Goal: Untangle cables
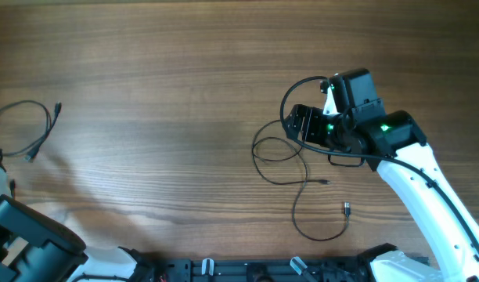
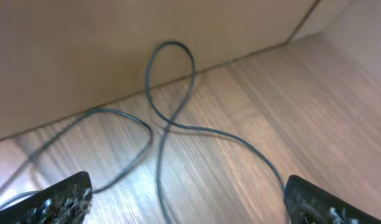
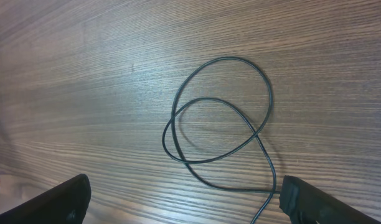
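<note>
Two thin black cables lie apart on the wooden table. One cable [image 1: 49, 125] curves at the far left edge, with a plug end [image 1: 58, 107]. In the left wrist view it twists in a figure-eight [image 2: 169, 126] ahead of my left gripper [image 2: 190, 205], which stands wide open above it with nothing held. The other cable [image 1: 255, 149] loops right of centre, its plug ends [image 1: 346, 208] lying nearer the front. My right gripper [image 1: 296, 125] hovers over those loops [image 3: 225, 59], open, gripping nothing [image 3: 184, 202].
The right arm [image 1: 427, 180] reaches in from the front right, with its own thicker black wiring [image 1: 302, 86] arching above the gripper. The left arm's base [image 1: 28, 243] fills the front left corner. A wall or board [image 2: 84, 50] rises behind the left cable.
</note>
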Controlling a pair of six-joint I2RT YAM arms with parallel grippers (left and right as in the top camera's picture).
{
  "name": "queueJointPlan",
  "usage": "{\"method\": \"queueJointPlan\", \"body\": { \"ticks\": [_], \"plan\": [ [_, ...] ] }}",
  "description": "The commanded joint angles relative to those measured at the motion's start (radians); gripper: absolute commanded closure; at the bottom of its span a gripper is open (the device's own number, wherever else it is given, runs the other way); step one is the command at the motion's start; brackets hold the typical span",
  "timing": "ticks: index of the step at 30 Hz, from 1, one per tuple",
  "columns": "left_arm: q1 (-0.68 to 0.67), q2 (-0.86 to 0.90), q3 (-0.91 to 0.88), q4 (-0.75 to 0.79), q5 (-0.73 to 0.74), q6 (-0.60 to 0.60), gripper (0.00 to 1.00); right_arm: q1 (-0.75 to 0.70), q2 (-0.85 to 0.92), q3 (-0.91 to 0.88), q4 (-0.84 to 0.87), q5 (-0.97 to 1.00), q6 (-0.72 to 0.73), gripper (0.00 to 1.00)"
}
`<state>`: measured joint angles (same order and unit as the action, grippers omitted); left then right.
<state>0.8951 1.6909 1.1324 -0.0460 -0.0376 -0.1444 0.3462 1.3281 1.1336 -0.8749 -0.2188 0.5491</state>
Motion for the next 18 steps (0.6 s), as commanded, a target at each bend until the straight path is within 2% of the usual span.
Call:
{"method": "queueJointPlan", "body": {
  "ticks": [1, 4, 8, 10, 13, 14, 16, 18],
  "plan": [
    [-0.021, -0.001, 0.001, -0.013, 0.222, -0.024, 0.00, -0.003, -0.010, 0.003, 0.006, 0.016, 0.001, 0.00],
    [-0.104, 0.000, 0.001, -0.060, 0.235, -0.016, 0.00, -0.003, -0.010, 0.003, 0.006, 0.016, 0.001, 0.00],
    [-0.304, 0.000, 0.001, -0.149, 0.236, -0.017, 0.00, -0.003, -0.010, 0.003, 0.006, 0.016, 0.001, 0.00],
    [-0.423, 0.000, 0.001, -0.253, 0.237, -0.017, 0.00, -0.003, -0.010, 0.003, 0.006, 0.023, 0.001, 0.01],
    [-0.632, 0.000, 0.001, -0.432, 0.252, -0.017, 0.00, -0.003, -0.010, 0.003, -0.007, 0.170, 0.012, 0.00],
    [-0.703, 0.000, 0.000, -0.499, 0.258, -0.018, 0.00, -0.003, -0.010, 0.003, -0.022, 0.241, 0.056, 0.00],
    [-0.846, 0.000, 0.000, -0.614, 0.259, -0.021, 0.00, -0.009, -0.010, 0.003, -0.098, 0.432, 0.242, 0.01],
    [-0.974, 0.000, 0.000, -0.683, 0.289, -0.021, 0.00, -0.046, -0.010, 0.003, -0.145, 0.492, 0.317, 0.00]
  ]
}}
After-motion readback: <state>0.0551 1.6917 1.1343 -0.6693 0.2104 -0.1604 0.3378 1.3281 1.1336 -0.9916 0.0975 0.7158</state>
